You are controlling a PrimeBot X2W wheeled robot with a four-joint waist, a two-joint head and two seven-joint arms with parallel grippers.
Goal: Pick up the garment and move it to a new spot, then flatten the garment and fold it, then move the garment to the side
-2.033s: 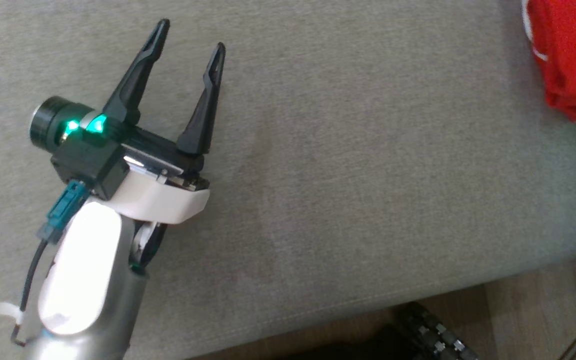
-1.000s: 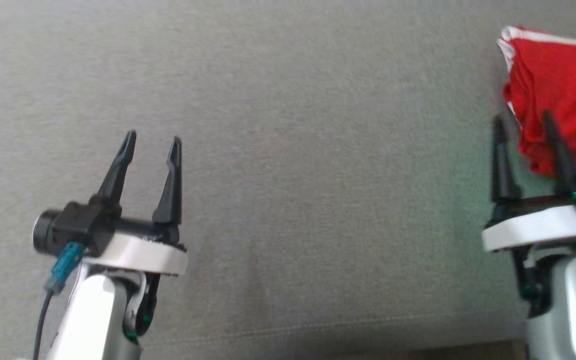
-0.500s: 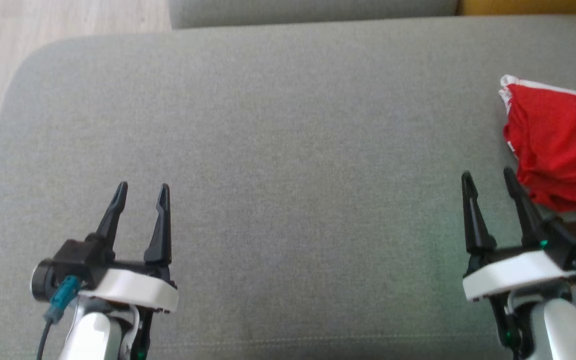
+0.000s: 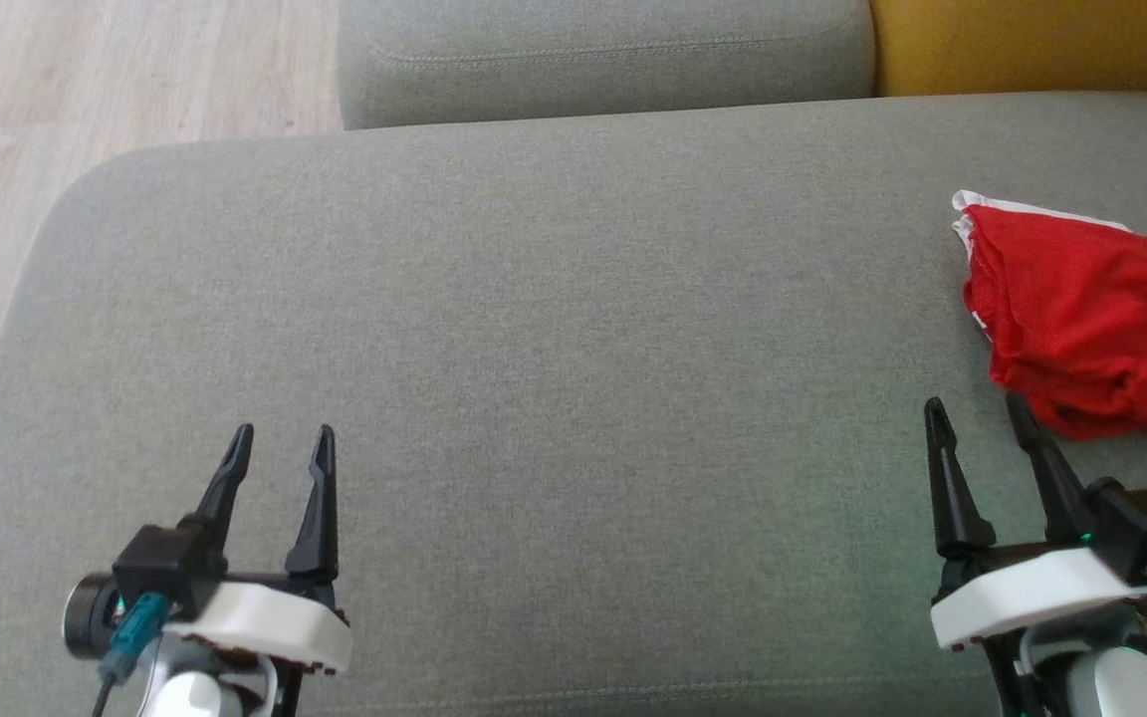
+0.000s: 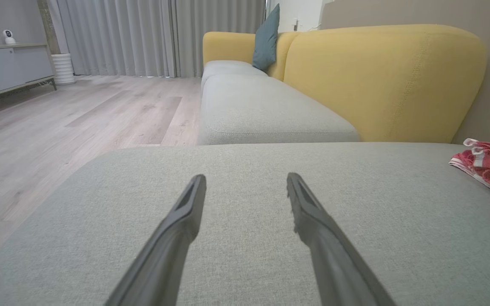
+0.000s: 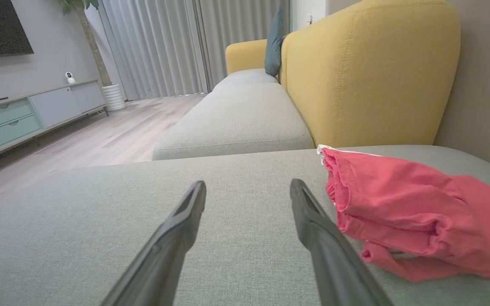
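The red cloth garment with a white-trimmed edge (image 4: 1081, 319) lies in a low, layered bundle at the far right of the broad grey fabric sofa cushion (image 4: 573, 329), partly cut off by the head view's right border. Its stacked layers read to us as a rough fold, so we judge this right-hand spot to be the side where it belongs, though a loose heap awaiting pickup would look much the same. Our right gripper (image 4: 976, 406) hovers just beside the bundle's near left corner, fingers spread wide and holding nothing; we cannot tell whether one finger brushes the cloth. Our left gripper (image 4: 284, 431) sits well apart at the near left, equally wide and empty, which leaves the middle of the cushion bare as room for spreading. Beyond the far edge we see a second grey seat cushion (image 4: 603, 60) and a yellow upholstered backrest (image 4: 1032, 45), with pale wooden floor (image 4: 86, 90) to the far left. Nothing stands between either gripper and the garment.
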